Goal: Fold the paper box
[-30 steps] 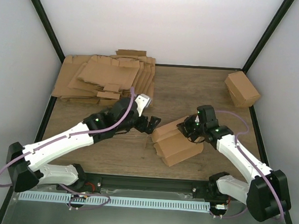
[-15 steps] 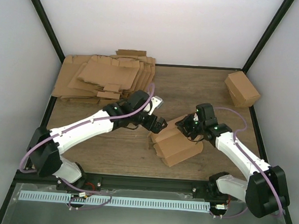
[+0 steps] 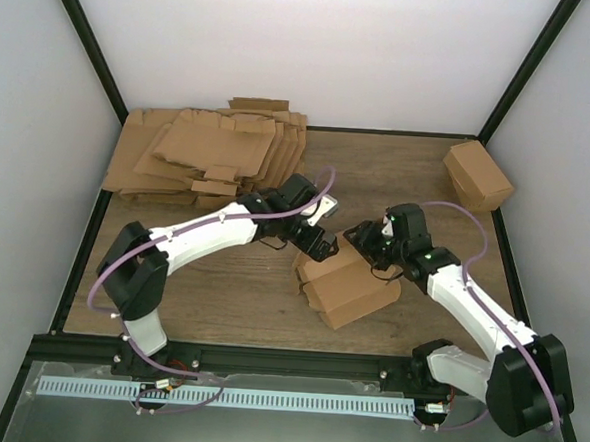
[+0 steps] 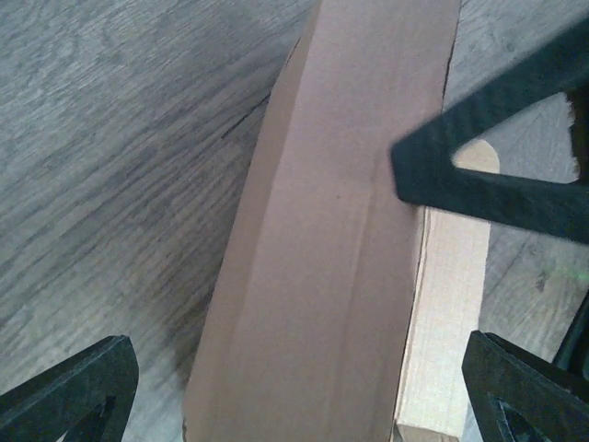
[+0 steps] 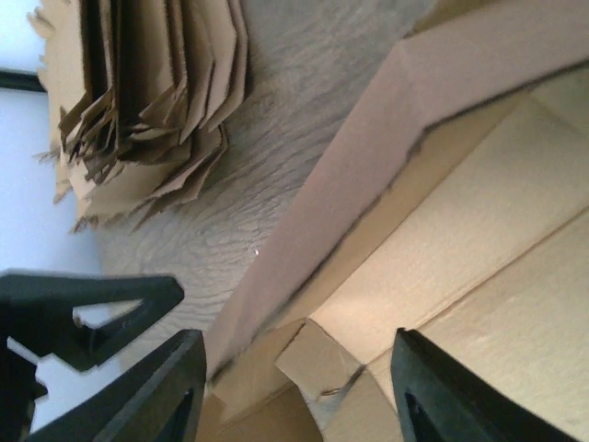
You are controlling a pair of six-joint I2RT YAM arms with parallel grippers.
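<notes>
The paper box [image 3: 346, 284] lies partly formed on the table's middle right, flaps loose at its far end. My left gripper [image 3: 323, 247] is open at the box's far left corner. In the left wrist view its jaws [image 4: 299, 350] straddle a brown panel [image 4: 331, 239] without touching it. My right gripper [image 3: 366, 241] is open at the box's far end. In the right wrist view its jaws [image 5: 296, 343] stand either side of a raised flap edge [image 5: 368, 157], with the box's pale inside [image 5: 479, 239] behind. The two grippers are close together.
A thick pile of flat brown sheets [image 3: 214, 154] lies at the back left and shows in the right wrist view [image 5: 147, 101]. A finished brown cuboid [image 3: 477, 176] sits at the back right corner. A black frame edges the table.
My left arm has reached to the right, from beside the pile to the box's far left corner. My right gripper has stayed at the box's far end.
</notes>
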